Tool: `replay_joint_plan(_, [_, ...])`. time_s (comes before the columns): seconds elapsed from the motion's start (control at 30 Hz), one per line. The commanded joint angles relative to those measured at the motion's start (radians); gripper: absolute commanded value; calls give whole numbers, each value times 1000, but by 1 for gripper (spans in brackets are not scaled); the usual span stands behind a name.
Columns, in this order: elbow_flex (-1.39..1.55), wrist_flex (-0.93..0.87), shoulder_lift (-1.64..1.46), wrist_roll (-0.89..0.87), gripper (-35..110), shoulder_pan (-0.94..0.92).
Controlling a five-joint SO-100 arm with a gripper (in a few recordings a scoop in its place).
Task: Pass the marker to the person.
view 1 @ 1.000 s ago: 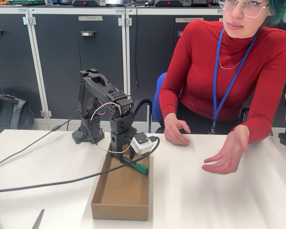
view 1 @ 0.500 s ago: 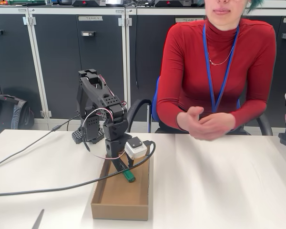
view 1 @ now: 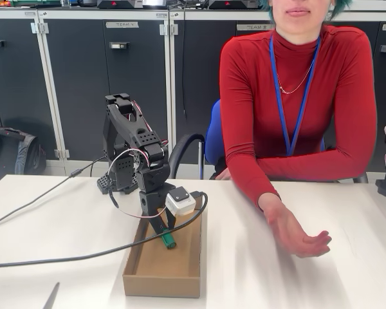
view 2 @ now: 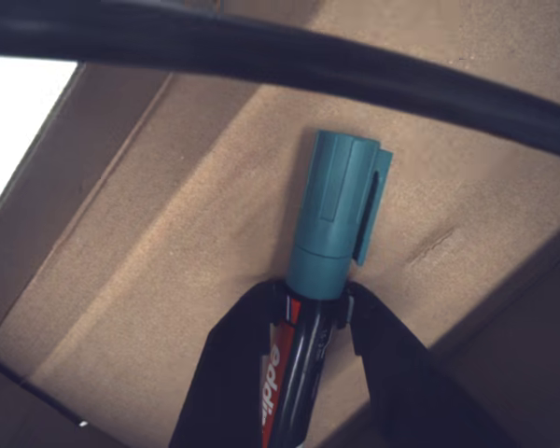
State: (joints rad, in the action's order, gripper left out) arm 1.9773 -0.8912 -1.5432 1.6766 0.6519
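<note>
Clamping the green-capped marker by its black barrel at lower centre of the wrist view, the gripper is down inside the cardboard box while the person's hand waits palm-up at right, apparently for the handover.

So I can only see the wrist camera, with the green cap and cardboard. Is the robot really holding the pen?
Observer: Yes. The gripper is shut on the marker, just below its green cap.
Operator: Where is it in the room?
Observer: In the fixed view it is down inside a shallow cardboard box on a white table.
Operator: Is somebody waiting for it?
Observer: The person sits behind the table, with one hand stretched out, palm up, to the right of the box.
</note>
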Motion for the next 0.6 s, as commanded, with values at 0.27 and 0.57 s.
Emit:
replay_joint_plan(0.27, [-5, 18, -12, -26, -5, 0])
replay_joint_plan(0.57, [-153, -75, -52, -138, -5, 23])
